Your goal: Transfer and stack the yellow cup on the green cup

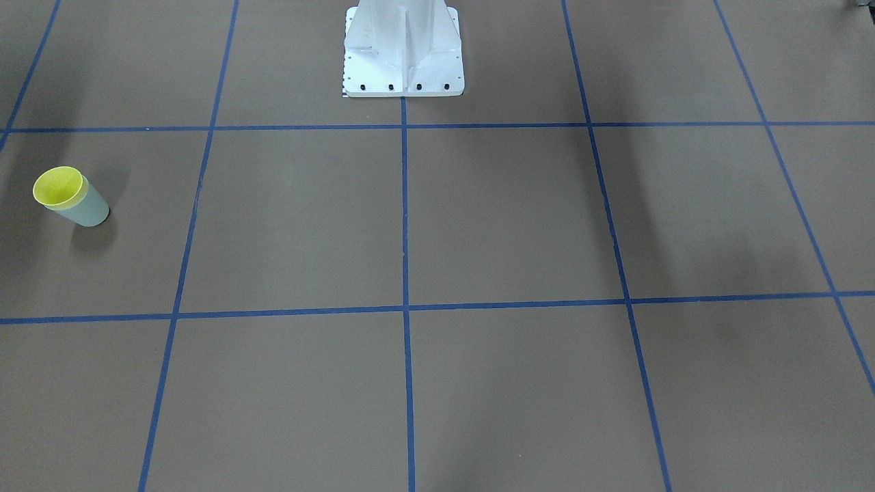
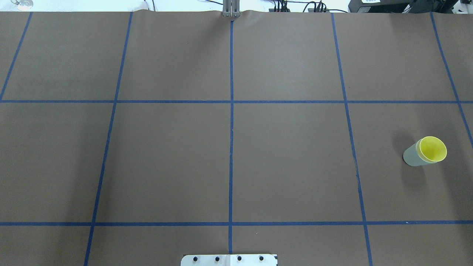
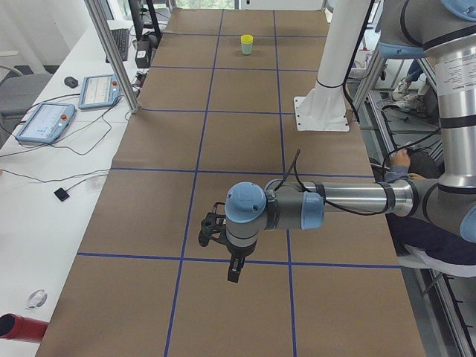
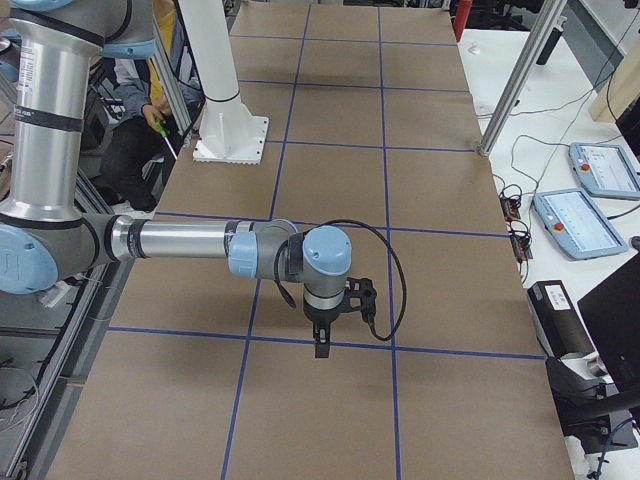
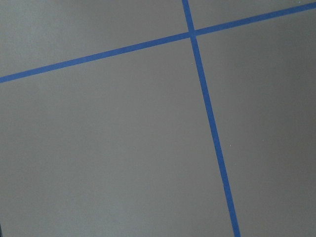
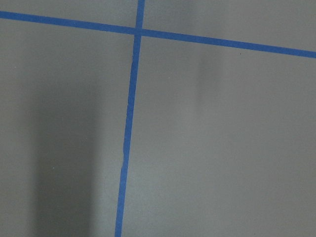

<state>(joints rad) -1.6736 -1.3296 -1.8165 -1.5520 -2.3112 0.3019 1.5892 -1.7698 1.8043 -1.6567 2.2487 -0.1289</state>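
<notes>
The yellow cup (image 1: 60, 186) sits nested inside the green cup (image 1: 85, 210), only its rim and inside showing. The pair stands upright on the brown table at the robot's right end. It also shows in the overhead view, yellow cup (image 2: 433, 149) in green cup (image 2: 411, 157), and far off in the exterior left view (image 3: 247, 44). My left gripper (image 3: 233, 274) hangs above the table's left end, far from the cups. My right gripper (image 4: 321, 348) hangs over the right end. I cannot tell whether either is open or shut. Both wrist views show only bare table and tape.
Blue tape lines (image 2: 231, 147) divide the brown table into squares. The white robot pedestal (image 1: 403, 48) stands at the table's robot-side edge. Tablets (image 4: 585, 220) and cables lie on the side bench. A person (image 4: 150, 110) sits behind the robot.
</notes>
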